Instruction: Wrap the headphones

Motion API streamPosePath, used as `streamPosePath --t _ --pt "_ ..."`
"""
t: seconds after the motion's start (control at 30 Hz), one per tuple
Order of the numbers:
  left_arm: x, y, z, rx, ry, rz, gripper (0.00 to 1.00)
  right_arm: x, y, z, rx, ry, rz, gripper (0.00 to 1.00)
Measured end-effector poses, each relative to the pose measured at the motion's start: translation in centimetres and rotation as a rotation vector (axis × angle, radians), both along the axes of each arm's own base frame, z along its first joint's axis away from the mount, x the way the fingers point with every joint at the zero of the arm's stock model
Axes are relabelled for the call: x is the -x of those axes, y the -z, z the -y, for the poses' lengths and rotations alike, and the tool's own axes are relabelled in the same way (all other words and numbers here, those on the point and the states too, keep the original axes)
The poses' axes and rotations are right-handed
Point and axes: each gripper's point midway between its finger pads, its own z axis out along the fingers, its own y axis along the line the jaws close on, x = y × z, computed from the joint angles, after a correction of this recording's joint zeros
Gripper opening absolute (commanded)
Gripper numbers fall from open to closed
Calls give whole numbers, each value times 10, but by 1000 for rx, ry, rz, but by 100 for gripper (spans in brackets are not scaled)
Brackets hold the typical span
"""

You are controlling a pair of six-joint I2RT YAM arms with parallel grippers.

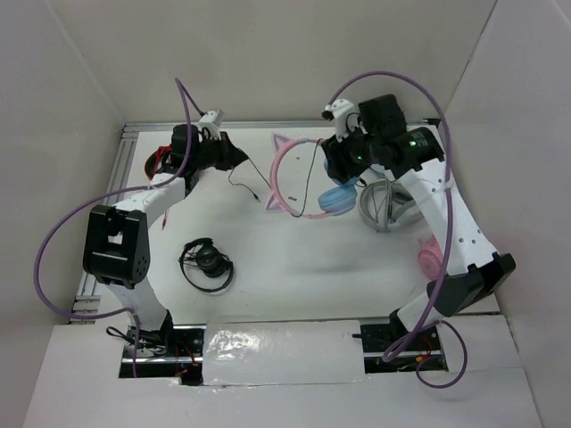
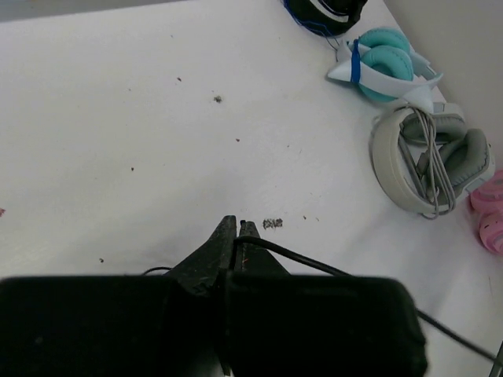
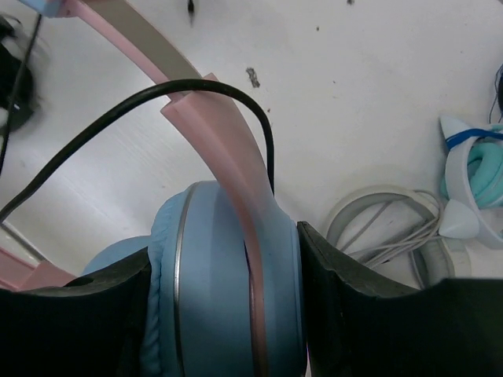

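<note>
While the left gripper (image 2: 238,233) is pinched tight on the thin black cable (image 2: 314,265), the right gripper (image 3: 224,243) squeezes one blue ear cup (image 3: 196,290) of the headphones (image 1: 332,198), pink cat-ear headband (image 1: 272,178) jutting out leftward, over the far side of the white table (image 1: 294,267).

Robotics lab data-collection cell, not a home. White table (image 1: 294,259) was boxed in by plain white panels (image 1: 71,80), aluminium rail (image 1: 114,178) ran along its left edge, left arm (image 1: 116,245) and right arm (image 1: 446,214) were bolted at the near edge (purple cables (image 1: 384,74) looping loose). Black headphones (image 1: 207,265) and grey headphones (image 1: 384,207) lay on the table; glossy taped sheet (image 1: 281,352) sat between the bases.
</note>
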Motion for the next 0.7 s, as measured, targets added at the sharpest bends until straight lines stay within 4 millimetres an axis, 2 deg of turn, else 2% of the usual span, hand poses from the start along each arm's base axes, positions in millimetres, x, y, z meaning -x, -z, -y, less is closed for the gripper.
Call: streamPosePath --t 0.2,0.27,0.37,0.47,0.57,0.7 --pt "-17 -49 1 -62 6 99 0 2 53 -11 174 -99 -33 0" --pt "-22 -71 4 -72 16 151 0 5 63 -16 203 -146 -29 0" --pt "-28 -93 9 -88 34 189 0 4 71 -28 247 -199 19 0" --pt "-33 -103 13 -116 50 209 0 1 73 -37 293 -203 58 0" --pt "-29 -103 22 -170 99 258 0 -6 82 -42 347 -190 68 0" --pt "0 -102 49 -223 234 327 0 -14 108 -42 438 -184 29 0"
